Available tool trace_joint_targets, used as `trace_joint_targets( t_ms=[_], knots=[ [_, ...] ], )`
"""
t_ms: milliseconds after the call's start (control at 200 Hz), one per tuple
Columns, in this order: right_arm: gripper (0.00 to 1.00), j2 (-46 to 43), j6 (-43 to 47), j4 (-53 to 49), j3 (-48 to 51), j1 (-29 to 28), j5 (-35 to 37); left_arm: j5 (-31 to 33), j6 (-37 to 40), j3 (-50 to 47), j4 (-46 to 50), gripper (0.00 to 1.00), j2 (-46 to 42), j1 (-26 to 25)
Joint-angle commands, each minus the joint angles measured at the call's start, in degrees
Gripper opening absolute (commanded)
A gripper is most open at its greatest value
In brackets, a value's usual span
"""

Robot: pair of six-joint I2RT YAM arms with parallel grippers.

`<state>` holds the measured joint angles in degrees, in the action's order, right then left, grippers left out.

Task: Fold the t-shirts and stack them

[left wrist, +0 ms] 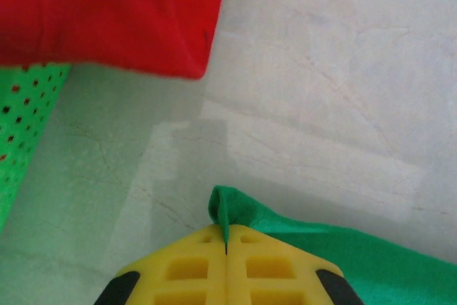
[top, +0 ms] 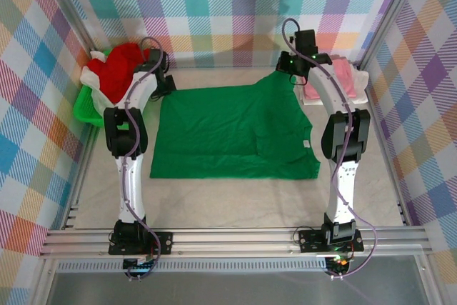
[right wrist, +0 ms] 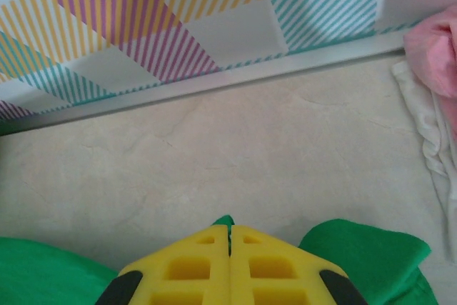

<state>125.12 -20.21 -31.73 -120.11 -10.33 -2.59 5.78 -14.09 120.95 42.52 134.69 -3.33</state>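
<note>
A bright green t-shirt [top: 228,133] lies spread across the middle of the table, its right part folded over. My left gripper [top: 166,85] is at its far left corner, shut on a pinch of green cloth [left wrist: 235,208] that pokes out between the yellow fingers [left wrist: 186,269]. At the far right corner my right gripper [top: 296,73] is shut on another bit of the green t-shirt [right wrist: 364,255], a small tip showing above its fingers [right wrist: 278,269]. A red t-shirt [top: 121,62] and a white one [top: 96,80] sit heaped at the back left. A pink t-shirt [top: 343,76] lies at the back right.
A lime-green perforated basket [top: 86,108] holds the red and white heap by the left wall, close to my left gripper [left wrist: 226,244]. White cloth [right wrist: 428,126] lies beside the pink t-shirt [right wrist: 435,48]. The checked back wall [right wrist: 178,26] is near my right gripper [right wrist: 230,232].
</note>
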Motion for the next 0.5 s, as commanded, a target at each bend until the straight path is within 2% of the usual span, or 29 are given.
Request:
trace_joint_targets(
  t_ms=[0,235,495],
  knots=[
    [0.00,-5.7,-1.2,2.6,5.1,-0.7,1.7,3.2,0.3,-9.0,-5.3,0.00,-8.2,-0.4],
    [0.00,-18.4,-2.6,5.6,23.8,-3.9,7.6,5.1,1.7,-25.5,-13.0,0.00,-18.6,-0.7],
    [0.00,-22.4,-3.0,3.8,28.0,-6.5,12.1,7.8,3.7,-25.5,-12.8,0.00,-19.6,-1.9]
  ],
)
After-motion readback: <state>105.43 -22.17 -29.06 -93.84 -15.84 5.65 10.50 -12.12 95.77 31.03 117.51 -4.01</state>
